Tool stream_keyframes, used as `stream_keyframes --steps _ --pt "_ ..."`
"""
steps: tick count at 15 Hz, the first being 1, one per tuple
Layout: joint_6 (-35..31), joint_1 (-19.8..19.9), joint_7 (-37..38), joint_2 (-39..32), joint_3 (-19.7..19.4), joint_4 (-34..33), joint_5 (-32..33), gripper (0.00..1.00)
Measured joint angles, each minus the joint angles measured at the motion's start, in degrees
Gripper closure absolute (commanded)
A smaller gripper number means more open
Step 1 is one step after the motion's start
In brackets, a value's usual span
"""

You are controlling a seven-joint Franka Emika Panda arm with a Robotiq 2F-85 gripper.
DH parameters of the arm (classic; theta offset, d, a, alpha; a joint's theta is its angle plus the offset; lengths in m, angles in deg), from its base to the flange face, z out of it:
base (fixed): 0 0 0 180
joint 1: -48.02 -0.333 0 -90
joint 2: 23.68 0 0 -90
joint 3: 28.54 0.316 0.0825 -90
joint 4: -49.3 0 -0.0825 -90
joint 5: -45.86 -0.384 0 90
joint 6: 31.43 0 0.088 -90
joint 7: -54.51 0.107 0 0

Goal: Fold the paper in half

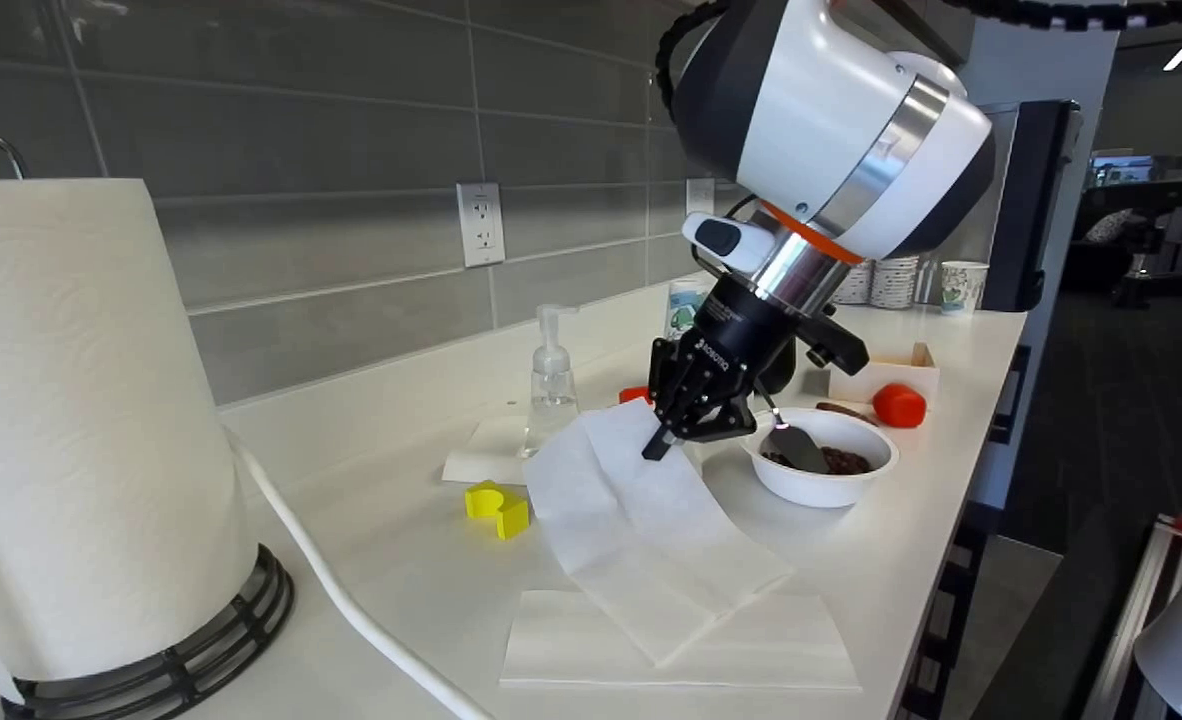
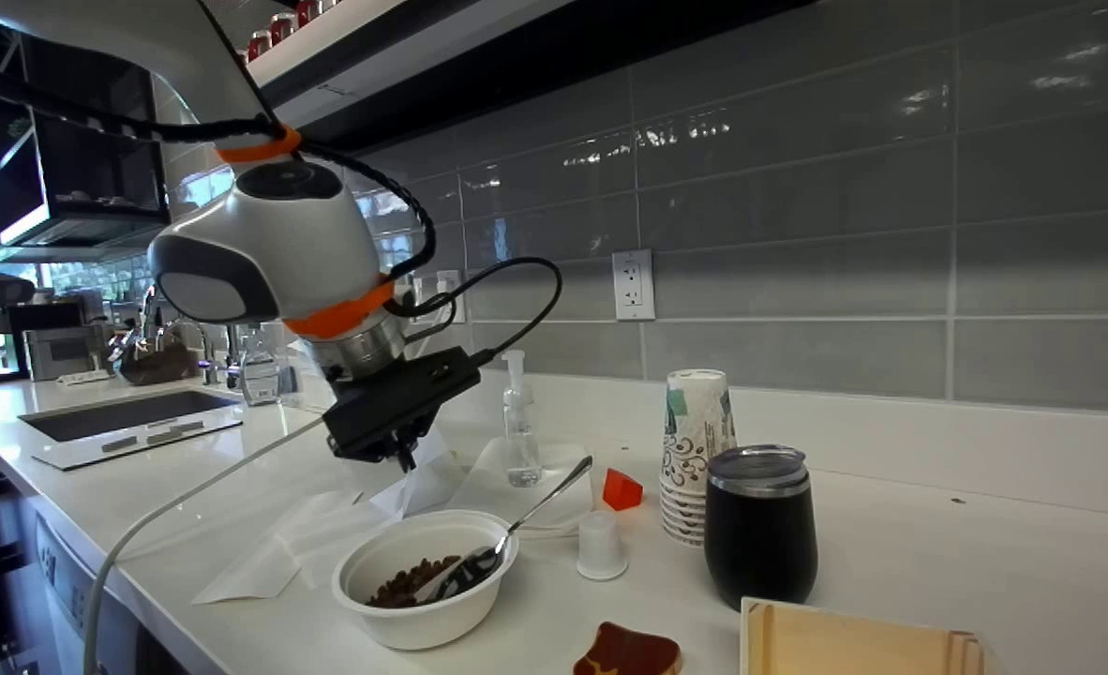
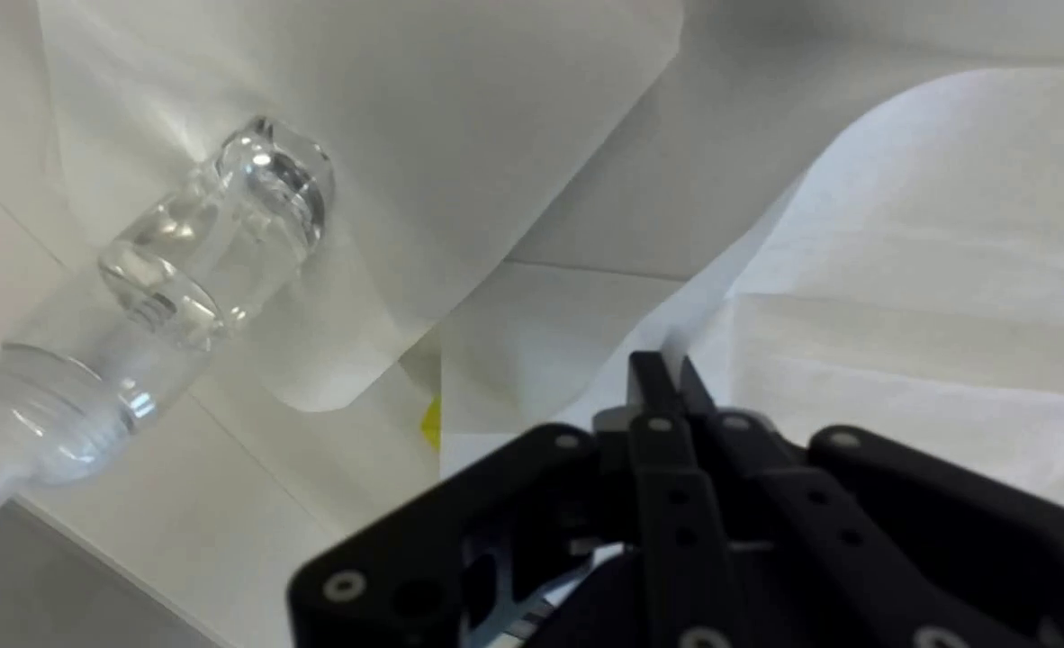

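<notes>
Over the counter (image 1: pixel 406 570) there, the gripper (image 3: pixel 667 362) is pinching the white paper (image 1: pixel 646 530) near its raised edge, the rest sloping down over a flat sheet (image 1: pixel 761 652).

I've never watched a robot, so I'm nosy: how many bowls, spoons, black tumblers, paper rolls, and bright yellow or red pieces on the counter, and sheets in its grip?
Bowl: 1
Spoon: 1
Black tumbler: 1
Paper roll: 1
Yellow piece: 1
Red: 2 (angular piece, rounded piece)
Sheet in the gripper: 1
Total: 8
</notes>
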Motion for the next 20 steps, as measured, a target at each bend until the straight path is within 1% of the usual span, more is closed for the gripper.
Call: stream_keyframes --steps 5,8,14,17,20 --pt "0.00 -2.47 -18.99 0.37 0.16 -0.07 -12.07 1.00" --pt "-0.02 -4.24 -17.69 2.62 1.00 -0.20 -11.43 1.00" --pt "-1.76 -7.01 -17.66 10.92 2.93 -0.15 -11.67 1.00" --pt "-3.90 -7.66 -17.62 14.73 3.26 -0.11 -13.34 1.00" --pt "-5.61 -7.77 -17.62 15.77 3.14 -0.04 -15.58 1.00"
